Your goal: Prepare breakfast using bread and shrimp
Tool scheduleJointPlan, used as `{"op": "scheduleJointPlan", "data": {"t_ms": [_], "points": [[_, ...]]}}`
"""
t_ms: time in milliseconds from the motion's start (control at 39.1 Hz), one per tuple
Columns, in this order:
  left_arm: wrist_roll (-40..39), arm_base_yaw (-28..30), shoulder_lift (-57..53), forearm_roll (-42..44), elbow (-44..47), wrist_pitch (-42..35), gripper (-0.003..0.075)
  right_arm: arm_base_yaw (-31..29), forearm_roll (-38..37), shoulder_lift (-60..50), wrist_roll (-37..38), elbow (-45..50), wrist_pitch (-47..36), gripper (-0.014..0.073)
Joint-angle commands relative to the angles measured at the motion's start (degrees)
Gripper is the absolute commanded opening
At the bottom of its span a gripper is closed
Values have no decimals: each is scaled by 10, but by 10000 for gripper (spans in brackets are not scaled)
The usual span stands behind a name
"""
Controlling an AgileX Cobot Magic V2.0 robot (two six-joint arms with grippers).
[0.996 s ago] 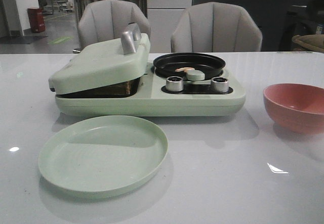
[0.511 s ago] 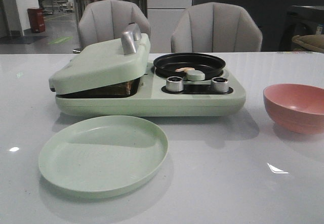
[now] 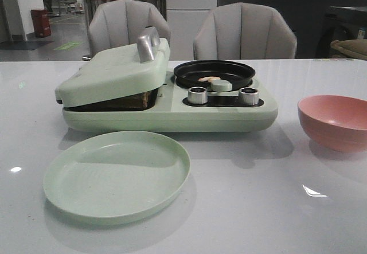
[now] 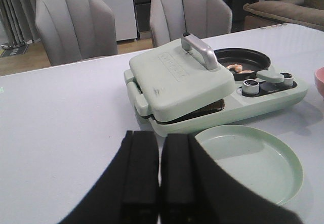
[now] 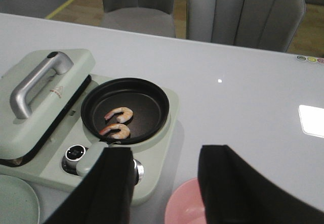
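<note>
Two curled orange-pink shrimp (image 5: pixel 119 114) lie in the small black pan (image 5: pixel 149 100) on the right side of the pale green breakfast maker (image 3: pixel 172 116). They also show in the front view (image 3: pixel 209 79) and the left wrist view (image 4: pixel 238 68). The maker's lid (image 3: pixel 114 70) with its silver handle (image 3: pixel 147 43) is down. Only a dark brown edge (image 4: pixel 202 110) shows in the gap under it, so the bread is hidden. My left gripper (image 4: pixel 160 135) is shut and empty, above the table near the plate. My right gripper (image 5: pixel 167 153) is open and empty, above the maker's knobs and the bowl.
A pale green plate (image 3: pixel 117 174) lies in front of the maker, also in the left wrist view (image 4: pixel 253 163). A pink bowl (image 3: pixel 335 119) stands at the right, also in the right wrist view (image 5: pixel 185 204). Two silver knobs (image 3: pixel 198 95) sit on the maker's front. Two grey chairs (image 3: pixel 243 33) stand behind the table.
</note>
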Motion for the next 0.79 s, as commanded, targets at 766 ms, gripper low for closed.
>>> {"op": "scheduleJointPlan", "data": {"t_ms": [766], "points": [[-7,1,-7,-6,-15,-46,114,1,6,-276,-2,380,-298,420]]}}
